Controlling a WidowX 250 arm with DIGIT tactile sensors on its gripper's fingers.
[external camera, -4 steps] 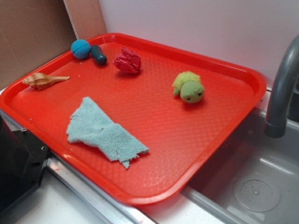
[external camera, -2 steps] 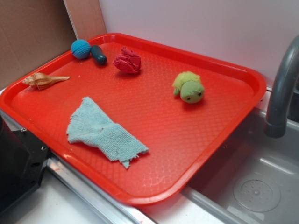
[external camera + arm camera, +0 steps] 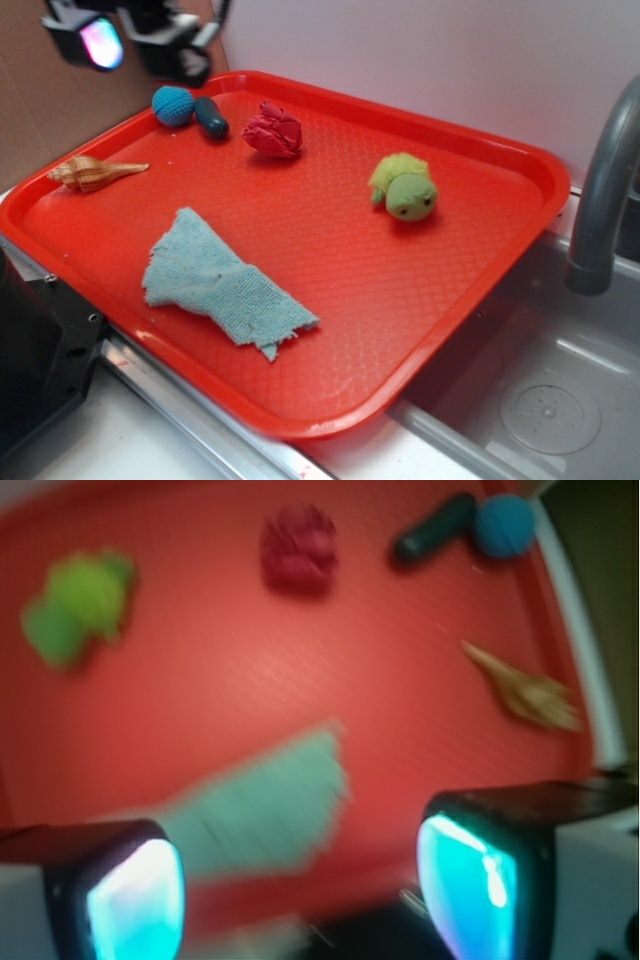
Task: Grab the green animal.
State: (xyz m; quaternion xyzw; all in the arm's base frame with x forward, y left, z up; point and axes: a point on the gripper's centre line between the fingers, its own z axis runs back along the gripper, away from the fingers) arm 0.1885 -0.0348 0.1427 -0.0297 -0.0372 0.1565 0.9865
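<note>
Since the earlier frames my gripper [image 3: 130, 40] has come into view at top left, above the tray's [image 3: 500, 290] far-left corner; nothing else has shifted. Jaws stand apart, holding nothing, per wrist view w/ both fingers [image 3: 135, 895] wide. Green animal [image 3: 405, 187] sits untouched on the tray's right-rear part, well apart from the gripper; rag [image 3: 220, 285] lies nearer front. Progress, I'd judge: approach barely begun; traverse, descent & grasp all left.
</note>
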